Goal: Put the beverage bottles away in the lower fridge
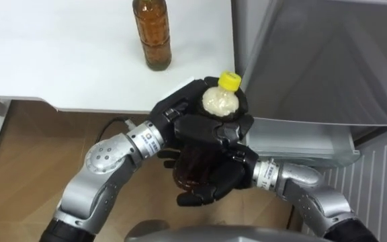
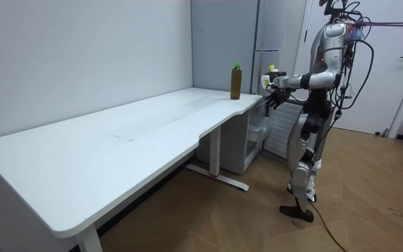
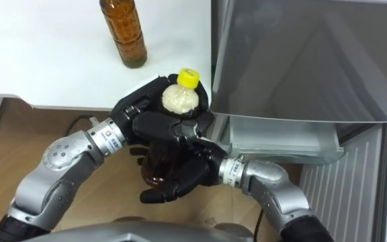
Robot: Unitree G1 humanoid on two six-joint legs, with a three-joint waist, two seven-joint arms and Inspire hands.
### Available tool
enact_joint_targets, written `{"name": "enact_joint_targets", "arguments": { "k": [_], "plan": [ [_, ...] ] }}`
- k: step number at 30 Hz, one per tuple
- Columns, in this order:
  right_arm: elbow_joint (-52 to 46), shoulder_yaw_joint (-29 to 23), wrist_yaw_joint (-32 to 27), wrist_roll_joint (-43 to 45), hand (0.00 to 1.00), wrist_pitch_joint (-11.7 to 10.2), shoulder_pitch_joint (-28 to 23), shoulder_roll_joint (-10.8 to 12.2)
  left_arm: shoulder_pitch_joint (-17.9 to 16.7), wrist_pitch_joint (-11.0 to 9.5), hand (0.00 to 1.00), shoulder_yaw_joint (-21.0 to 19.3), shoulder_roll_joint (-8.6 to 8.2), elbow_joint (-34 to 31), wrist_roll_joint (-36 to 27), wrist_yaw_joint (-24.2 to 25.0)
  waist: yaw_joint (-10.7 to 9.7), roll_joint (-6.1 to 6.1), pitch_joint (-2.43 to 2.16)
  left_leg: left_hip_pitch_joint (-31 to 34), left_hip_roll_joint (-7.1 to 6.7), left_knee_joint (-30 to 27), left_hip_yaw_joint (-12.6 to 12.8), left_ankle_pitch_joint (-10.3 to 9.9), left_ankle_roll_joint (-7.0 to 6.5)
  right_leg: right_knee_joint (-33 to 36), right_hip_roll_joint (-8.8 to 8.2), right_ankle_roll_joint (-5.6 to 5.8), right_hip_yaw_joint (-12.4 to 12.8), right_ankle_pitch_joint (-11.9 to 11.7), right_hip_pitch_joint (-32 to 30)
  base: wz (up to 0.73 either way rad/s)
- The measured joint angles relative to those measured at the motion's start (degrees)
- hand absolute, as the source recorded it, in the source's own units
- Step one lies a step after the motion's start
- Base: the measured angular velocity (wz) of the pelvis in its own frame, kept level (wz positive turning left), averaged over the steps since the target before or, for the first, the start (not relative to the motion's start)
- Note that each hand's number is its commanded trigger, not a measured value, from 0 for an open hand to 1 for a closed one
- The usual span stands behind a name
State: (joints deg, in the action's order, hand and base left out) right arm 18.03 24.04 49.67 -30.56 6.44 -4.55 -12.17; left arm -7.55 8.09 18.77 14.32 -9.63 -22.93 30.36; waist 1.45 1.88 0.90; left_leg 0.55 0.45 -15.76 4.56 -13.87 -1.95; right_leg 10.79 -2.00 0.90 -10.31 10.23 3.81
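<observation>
My left hand curls round and my right hand is open at the yellow-capped bottle, held upright just off the tabletop corner, beside the fridge; crowded, overlapping fingers may let it slip; the tea bottle stands on the tabletop.

We see a dark drink bottle with a yellow cap standing upright. The left hand is curled round its shoulder and the right hand is open at its lower body. At its 11 o'clock, an amber bottle with a green cap stands upright on the white table, near the edge.
</observation>
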Motion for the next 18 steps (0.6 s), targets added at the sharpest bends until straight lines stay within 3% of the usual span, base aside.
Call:
{"name": "enact_joint_targets", "arguments": {
  "k": [2,3,4,5,8,11,18],
  "plan": [
    [-0.74,0.42,-0.43,-1.07,0.06,0.59,-0.03,-0.05,0.02,-0.02,1.0,-0.01,-0.08,-0.01,-0.02,0.65,0.48,-0.28,0.05,0.03,-0.01,-0.01,0.0,0.0,0.0,-0.02,0.0,0.0,-0.05,0.0,-0.07,0.0],
    [-0.78,0.5,-0.56,-1.45,0.47,0.62,-0.02,-0.06,0.04,-0.03,1.0,0.01,-0.09,-0.01,-0.02,0.75,0.55,-0.48,-0.04,0.03,-0.02,-0.06,-0.05,0.0,0.0,0.0,-0.02,0.0,-0.14,0.0,-0.17,0.0],
    [-0.78,0.51,-0.7,-1.61,1.0,0.64,-0.02,-0.06,0.04,-0.03,1.0,0.04,-0.09,-0.01,-0.02,0.73,0.6,-0.63,-0.09,0.1,-0.02,-0.06,-0.05,0.0,0.0,0.01,-0.02,0.0,-0.16,0.0,-0.27,0.0],
    [-0.79,0.58,-1.06,-2.6,1.0,0.66,-0.02,-0.06,0.04,-0.03,1.0,0.08,-0.11,-0.02,-0.02,0.7,0.68,-0.93,-0.32,0.56,-0.05,-0.12,-0.1,0.0,0.0,0.05,-0.05,0.0,-0.29,0.0,-0.69,0.04],
    [-0.78,0.69,-2.55,-5.65,1.0,0.66,-0.02,-0.07,0.08,-0.32,1.0,-0.05,-0.2,-0.02,-0.06,0.41,0.56,-1.56,-0.43,0.87,-0.21,-0.52,-0.27,0.01,-0.01,0.0,-0.11,0.0,-0.49,0.0,-0.8,0.03],
    [-0.78,0.63,-3.2,-7.54,1.0,0.55,-0.02,-0.07,0.11,-1.37,1.0,-0.15,-0.35,-0.02,-0.07,-0.09,0.55,-1.63,-0.43,0.84,-0.21,-0.6,-0.27,0.01,0.0,-0.01,-0.07,0.0,-0.49,0.0,-0.72,0.0],
    [-0.8,1.27,-4.13,-7.67,1.0,-0.62,0.01,-0.05,0.13,-1.37,1.0,-0.33,-0.48,0.11,-1.27,-2.04,0.3,-1.83,-0.3,1.26,-0.2,-0.58,-0.31,0.0,0.0,0.06,-0.04,0.0,-0.55,0.0,-0.6,0.0]
  ]
}}
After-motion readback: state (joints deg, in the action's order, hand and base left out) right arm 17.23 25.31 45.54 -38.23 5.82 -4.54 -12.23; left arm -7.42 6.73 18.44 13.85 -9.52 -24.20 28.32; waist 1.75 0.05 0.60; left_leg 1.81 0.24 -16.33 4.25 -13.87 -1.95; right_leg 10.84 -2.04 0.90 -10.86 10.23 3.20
